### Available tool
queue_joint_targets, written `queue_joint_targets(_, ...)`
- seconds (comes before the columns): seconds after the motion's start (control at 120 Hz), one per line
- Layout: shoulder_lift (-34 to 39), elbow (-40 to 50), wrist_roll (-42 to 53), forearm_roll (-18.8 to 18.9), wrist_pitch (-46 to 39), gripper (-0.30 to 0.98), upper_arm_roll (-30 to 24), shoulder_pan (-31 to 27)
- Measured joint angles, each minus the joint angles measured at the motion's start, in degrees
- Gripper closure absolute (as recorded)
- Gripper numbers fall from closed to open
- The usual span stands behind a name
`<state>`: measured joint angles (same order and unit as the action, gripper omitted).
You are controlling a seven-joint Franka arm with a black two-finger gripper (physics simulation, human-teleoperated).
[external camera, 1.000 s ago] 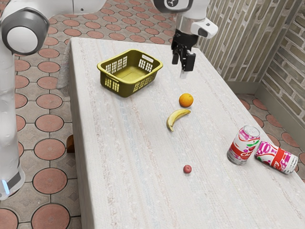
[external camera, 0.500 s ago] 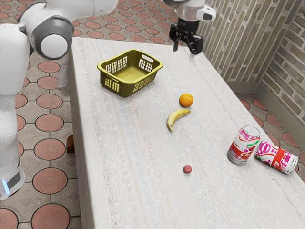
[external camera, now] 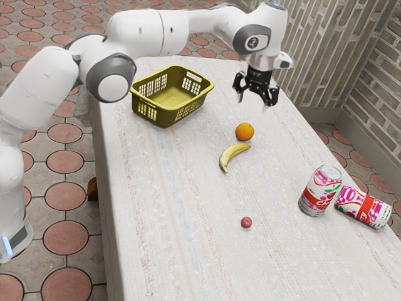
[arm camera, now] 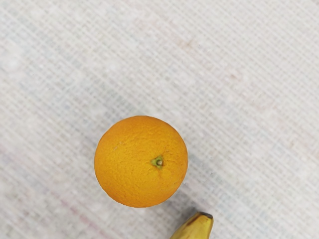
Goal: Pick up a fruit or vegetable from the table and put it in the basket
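My gripper (external camera: 253, 105) hangs in the air above the orange (external camera: 245, 132), its two fingers spread apart in the exterior view with nothing between them. The orange rests on the table close to one end of the yellow banana (external camera: 233, 155). Seen from my hand, the orange (arm camera: 141, 161) lies below with its stem spot upward, and the banana's tip (arm camera: 196, 227) is near it. The olive-yellow basket (external camera: 165, 118) stands on the table toward the exterior view's left. A small red fruit (external camera: 246, 222) lies farther along the table.
On the exterior view's right, one cherry can (external camera: 320, 192) stands upright and another can (external camera: 363, 207) lies on its side beside it. The white cloth-covered table (external camera: 182, 219) has its long edge near the brick wall (external camera: 338, 56).
My gripper has come lower and nearer the orange, and its fingers show turned differently. More of the arm has entered the exterior view. The fruits, basket and cans have stayed put.
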<state>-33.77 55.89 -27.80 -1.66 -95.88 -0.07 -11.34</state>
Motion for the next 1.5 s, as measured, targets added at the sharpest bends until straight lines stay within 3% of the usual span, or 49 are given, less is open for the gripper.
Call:
queue_joint_targets(0.917, -10.11, 0.39, -5.33, -0.42, -6.34, 0.01, 0.07, -1.20)
queue_joint_targets(1.0, -10.46, 0.38, -5.51, -0.47, -6.57, 0.07, 0.02, -1.16)
queue_joint_targets(1.15, -10.40, 0.36, -5.81, -0.43, -6.54, 0.34, -0.02, -1.05)
queue_joint_targets(1.275, -3.98, 1.29, -6.11, -0.21, -4.17, 0.37, 0.00, -0.64)
queue_joint_targets(1.5, 16.59, 17.40, -6.55, 0.04, 1.39, 0.36, 3.14, -0.92)
